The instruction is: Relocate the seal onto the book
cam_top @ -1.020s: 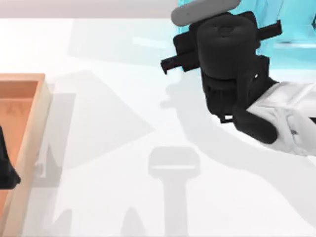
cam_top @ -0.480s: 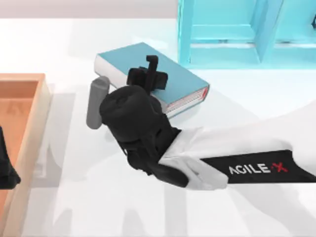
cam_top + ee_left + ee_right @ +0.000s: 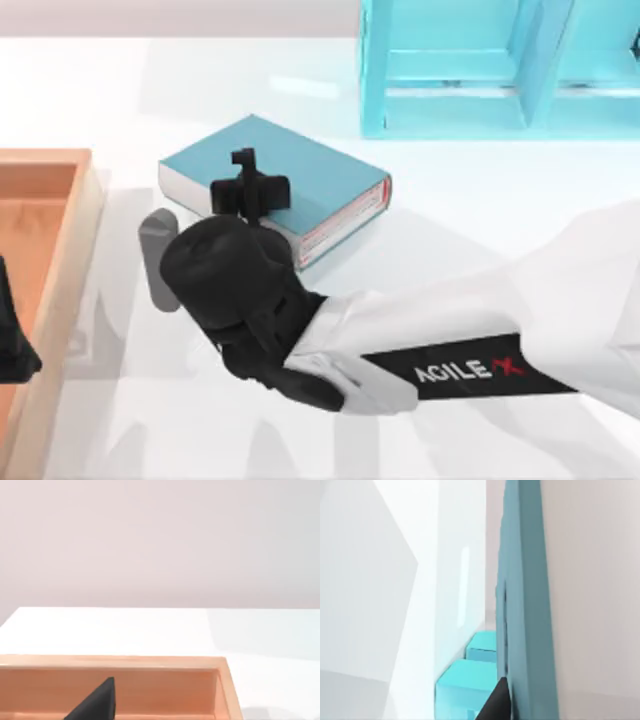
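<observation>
Your right pincer grips the teal book's near-left edge.

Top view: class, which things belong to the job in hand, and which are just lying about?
Job: book; right gripper holding it.
Lying about: wooden tray; blue shelf; left gripper, parked over the tray.

The right gripper has swung from the light-blue shelf unit across to the bench's left-centre; the thick teal-blue hardcover book in its grip has been carried leftward in the top view since half a second ago.
</observation>
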Action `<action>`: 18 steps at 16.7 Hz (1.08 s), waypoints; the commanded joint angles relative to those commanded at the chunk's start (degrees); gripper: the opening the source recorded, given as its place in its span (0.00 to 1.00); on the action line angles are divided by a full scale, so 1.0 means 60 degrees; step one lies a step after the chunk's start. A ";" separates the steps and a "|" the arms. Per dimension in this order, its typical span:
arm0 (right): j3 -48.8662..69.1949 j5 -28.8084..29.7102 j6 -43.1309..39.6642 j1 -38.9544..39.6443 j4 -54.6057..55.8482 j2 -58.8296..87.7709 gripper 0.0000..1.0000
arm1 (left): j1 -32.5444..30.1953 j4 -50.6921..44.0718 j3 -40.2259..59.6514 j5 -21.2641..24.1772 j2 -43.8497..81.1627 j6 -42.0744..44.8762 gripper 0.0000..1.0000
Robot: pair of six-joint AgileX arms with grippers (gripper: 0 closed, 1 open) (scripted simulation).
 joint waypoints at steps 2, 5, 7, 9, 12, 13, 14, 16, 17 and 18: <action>-0.0086 -0.0026 0.0073 -0.0045 -0.0008 -0.0001 0.00 | 0.0000 0.0000 0.0000 0.0000 0.0000 0.0000 1.00; -0.0091 0.0035 0.0068 0.0031 -0.0025 -0.0046 0.00 | 0.0000 0.0000 0.0000 0.0000 0.0000 0.0000 1.00; -0.0097 0.0082 0.0065 0.0092 -0.0039 -0.0083 0.00 | 0.0000 0.0000 0.0000 0.0000 0.0000 0.0000 1.00; -0.0097 0.0087 0.0065 0.0097 -0.0041 -0.0086 0.00 | 0.0000 0.0000 0.0000 0.0000 0.0000 0.0000 1.00; -0.0136 0.0079 0.0099 0.0055 0.0060 0.0071 0.00 | 0.0000 0.0000 0.0000 0.0000 0.0000 0.0000 1.00; -0.0161 0.0085 0.0092 0.0057 0.0168 0.0162 0.00 | 0.0000 0.0000 0.0000 0.0000 0.0000 0.0000 1.00; -0.0190 0.0088 0.0090 0.0056 0.0278 0.0250 0.00 | 0.0000 0.0000 0.0000 0.0000 0.0000 0.0000 1.00; -0.0237 0.0087 0.0092 0.0058 0.0473 0.0398 0.00 | 0.0000 0.0000 0.0000 0.0000 0.0000 0.0000 1.00; -0.0262 0.0086 0.0094 0.0059 0.0584 0.0476 0.00 | 0.0000 0.0000 0.0000 0.0000 0.0000 0.0000 1.00; -0.0294 0.0085 0.0097 0.0057 0.0704 0.0562 0.00 | 0.0000 0.0000 0.0000 0.0000 0.0000 0.0000 1.00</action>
